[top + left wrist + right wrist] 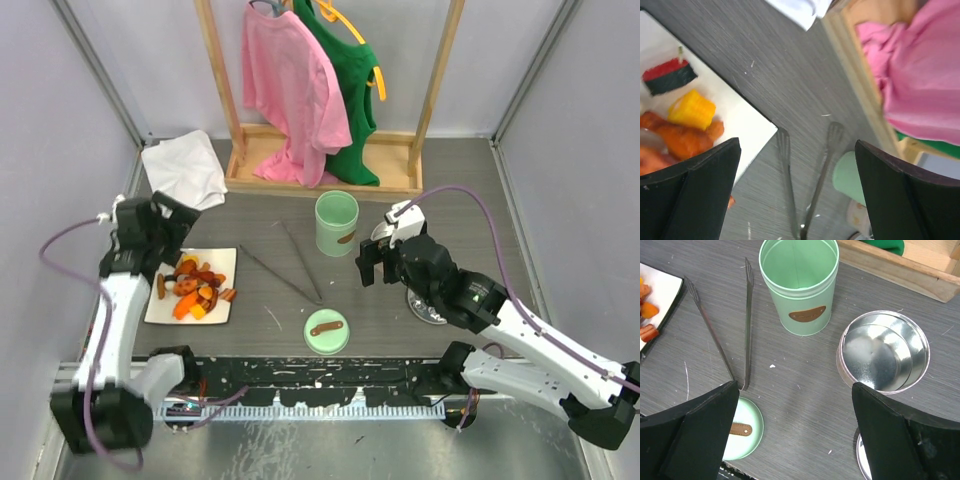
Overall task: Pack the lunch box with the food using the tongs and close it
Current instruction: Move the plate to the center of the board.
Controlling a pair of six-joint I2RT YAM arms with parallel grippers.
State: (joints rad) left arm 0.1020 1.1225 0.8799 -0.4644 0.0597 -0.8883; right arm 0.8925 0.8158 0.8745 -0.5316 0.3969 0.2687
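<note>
Blurred food (687,125) partly behind a finger (690,195) of the left claw (796,150)

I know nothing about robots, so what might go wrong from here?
The tongs are thin and lie flat on the table, so picking them up may fail. The open green canister stands close to one tip and might get knocked over. Food is heaped on the plate; pieces may roll off.
</note>
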